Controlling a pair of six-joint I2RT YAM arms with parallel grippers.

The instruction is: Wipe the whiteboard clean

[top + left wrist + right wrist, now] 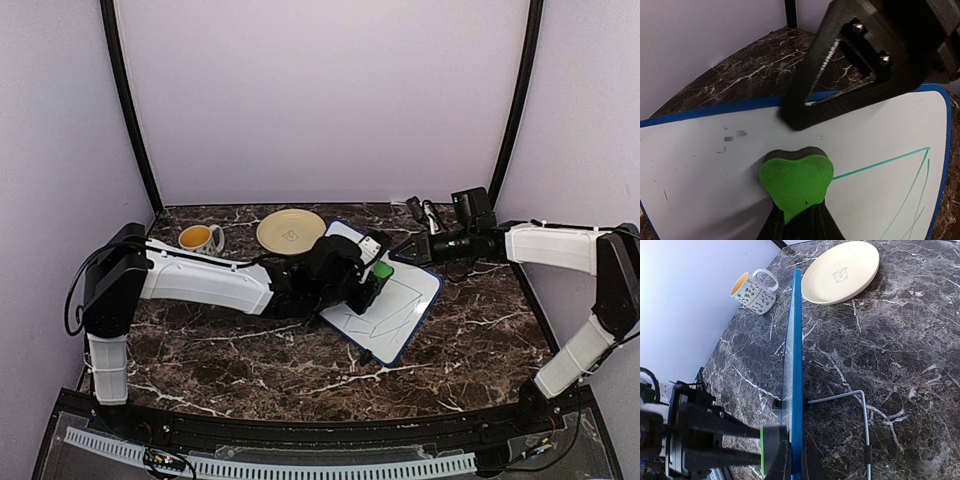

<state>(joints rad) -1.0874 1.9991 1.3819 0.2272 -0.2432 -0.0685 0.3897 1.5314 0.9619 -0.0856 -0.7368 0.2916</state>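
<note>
We find the whiteboard [405,300] on the counter [250,350], just right of the yellow plate [290,231] and marked with thin green lines. The left hand [370,282] is clamped on a green eraser [796,182] pressed to its face; the right hand [408,250] pinches its far edge.

White smooth shells along the long links of left arm [200,280] and right arm [555,245], with blocky black joints between. Thin black cable [70,300] looped beside the left shoulder. Matte black right gripper [405,252], its finger [815,65] an open triangular frame, faintly speckled along one edge, with two silver screws [858,26]
</note>
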